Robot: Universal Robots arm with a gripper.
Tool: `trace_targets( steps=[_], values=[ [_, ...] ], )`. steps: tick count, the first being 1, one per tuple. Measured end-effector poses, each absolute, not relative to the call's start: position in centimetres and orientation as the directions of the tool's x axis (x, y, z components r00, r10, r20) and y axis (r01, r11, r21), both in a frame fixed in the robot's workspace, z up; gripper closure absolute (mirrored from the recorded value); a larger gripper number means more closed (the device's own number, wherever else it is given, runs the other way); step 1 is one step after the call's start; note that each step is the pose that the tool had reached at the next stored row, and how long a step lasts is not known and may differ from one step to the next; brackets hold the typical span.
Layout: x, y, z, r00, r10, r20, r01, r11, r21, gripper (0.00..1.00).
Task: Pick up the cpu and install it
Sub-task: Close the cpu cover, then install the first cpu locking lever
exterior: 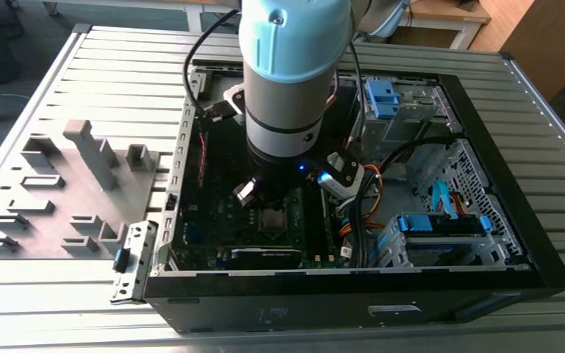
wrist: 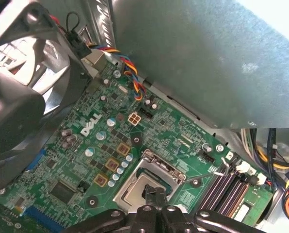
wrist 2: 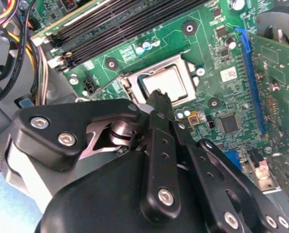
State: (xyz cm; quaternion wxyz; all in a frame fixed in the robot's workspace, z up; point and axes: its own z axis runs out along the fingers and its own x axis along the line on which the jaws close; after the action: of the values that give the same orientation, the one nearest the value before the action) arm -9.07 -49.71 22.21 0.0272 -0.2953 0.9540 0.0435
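Second wrist view: the small thin square cpu with its pale silvery-grey flat top (wrist 2: 169,82) is seen lying flat inside the silver metal socket frame (wrist 2: 159,64) on the green circuit board (wrist 2: 217,53). The black metal claw (wrist 2: 159,97) is held right over one edge of the cpu. Its two fingers are pressed together at the tips, and nothing is held between them. Whether the tips touch the cpu cannot be told. Long black memory slots (wrist 2: 125,22) are seen beside the socket frame.

In the first wrist view the closed tips are seen over the socket frame. A big round black fan (wrist: 23,73) is seen at one side of the board, and a bunch of coloured wires (wrist: 127,68) is seen next to a big grey metal box (wrist: 193,58).

In the exterior view the board is seen inside an open black computer case (exterior: 361,290), which is set on a silver ribbed metal table (exterior: 115,59). The thick grey and pale blue robot arm (exterior: 288,73) is pointed down into the case. A flat grey plate with raised grey holders is laid on the table at the exterior view's left, just beside the case.
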Motion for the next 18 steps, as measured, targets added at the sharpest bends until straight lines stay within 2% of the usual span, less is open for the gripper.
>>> trace_targets(
  steps=[18],
  values=[
    [-9.07,-49.72,23.01,-0.824,-0.561,-0.075,-0.566,0.822,0.063,0.89]
  ],
)
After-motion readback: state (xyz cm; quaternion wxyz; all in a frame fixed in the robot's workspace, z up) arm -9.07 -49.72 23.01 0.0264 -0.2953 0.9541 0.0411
